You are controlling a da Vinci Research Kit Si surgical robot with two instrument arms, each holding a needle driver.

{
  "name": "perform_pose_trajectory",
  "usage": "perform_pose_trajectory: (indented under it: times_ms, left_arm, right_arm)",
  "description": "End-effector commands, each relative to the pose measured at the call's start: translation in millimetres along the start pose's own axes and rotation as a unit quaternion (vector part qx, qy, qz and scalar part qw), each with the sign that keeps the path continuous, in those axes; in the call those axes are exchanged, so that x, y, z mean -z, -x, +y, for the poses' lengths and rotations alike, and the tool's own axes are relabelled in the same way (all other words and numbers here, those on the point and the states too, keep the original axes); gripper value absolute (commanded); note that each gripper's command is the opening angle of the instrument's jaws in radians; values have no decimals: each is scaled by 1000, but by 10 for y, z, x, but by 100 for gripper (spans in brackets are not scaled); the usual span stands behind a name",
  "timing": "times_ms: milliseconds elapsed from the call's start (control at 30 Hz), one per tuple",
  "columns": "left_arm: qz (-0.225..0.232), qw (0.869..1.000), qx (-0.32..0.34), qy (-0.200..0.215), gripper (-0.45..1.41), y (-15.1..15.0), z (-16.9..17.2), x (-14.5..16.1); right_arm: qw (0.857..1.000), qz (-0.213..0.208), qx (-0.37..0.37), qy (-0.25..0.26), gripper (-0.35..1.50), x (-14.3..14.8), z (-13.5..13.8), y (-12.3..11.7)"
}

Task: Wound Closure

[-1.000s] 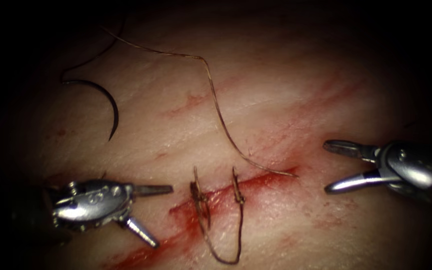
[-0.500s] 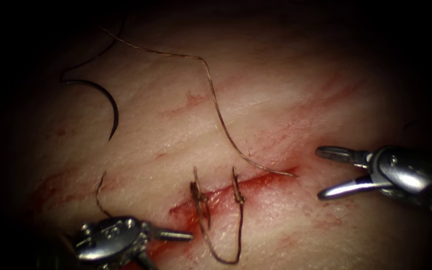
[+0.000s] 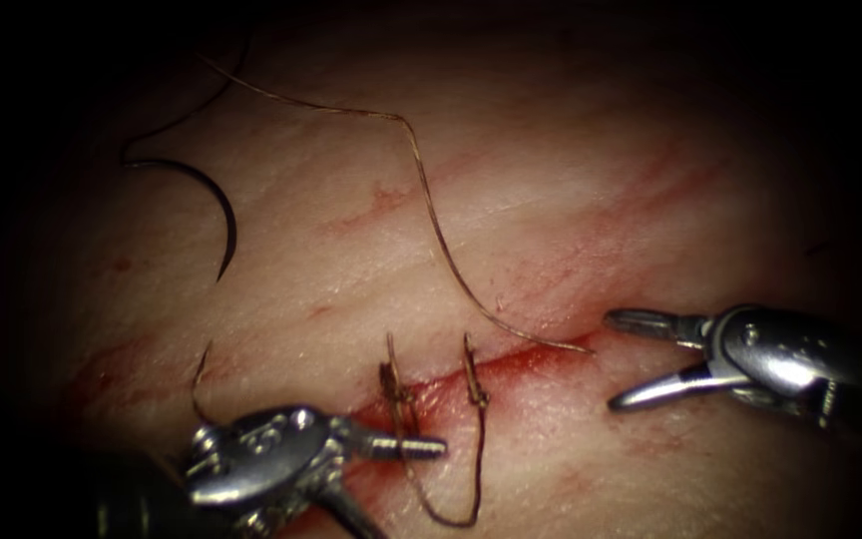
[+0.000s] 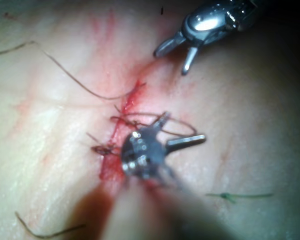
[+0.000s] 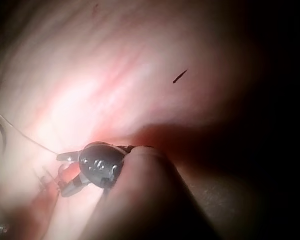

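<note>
Pale tissue with a red cut, two tools poised over it, both empty.

Far left of the cut, the curved needle lies loose on the surface, out of the tissue, thread trailing from it across to the cut. The left tool spreads its jaws wide, upper jaw tip touching the thread loop below the two stitches, gripping nothing. Right of the cut, the right tool gapes moderately, holding nothing, near the cut's end.

Glossy metal tools, moist glistening tissue, dark needle
</note>
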Motion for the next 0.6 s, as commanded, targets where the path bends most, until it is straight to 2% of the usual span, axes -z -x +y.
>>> perform_pose_trajectory:
  times_ms: [33,167,367,433,600]
  left_arm:
    - [5,1000,1,-3,91,7,-8,-4]
    - [17,1000,-1,-3,84,5,-11,-5]
    - [29,1000,-9,-2,40,2,-4,-10]
    - [30,999,-13,-1,24,-2,-3,-10]
    - [32,999,-20,0,-35,-10,-3,-7]
  right_arm:
    - [1000,1,0,-2,145,-9,-3,5]
    - [1000,1,0,-2,145,-9,-2,5]
    - [1000,1,-1,-1,145,-10,-1,4]
    - [1000,1,-1,-1,145,-11,-1,4]
    - [1000,1,-1,-1,145,-12,0,4]
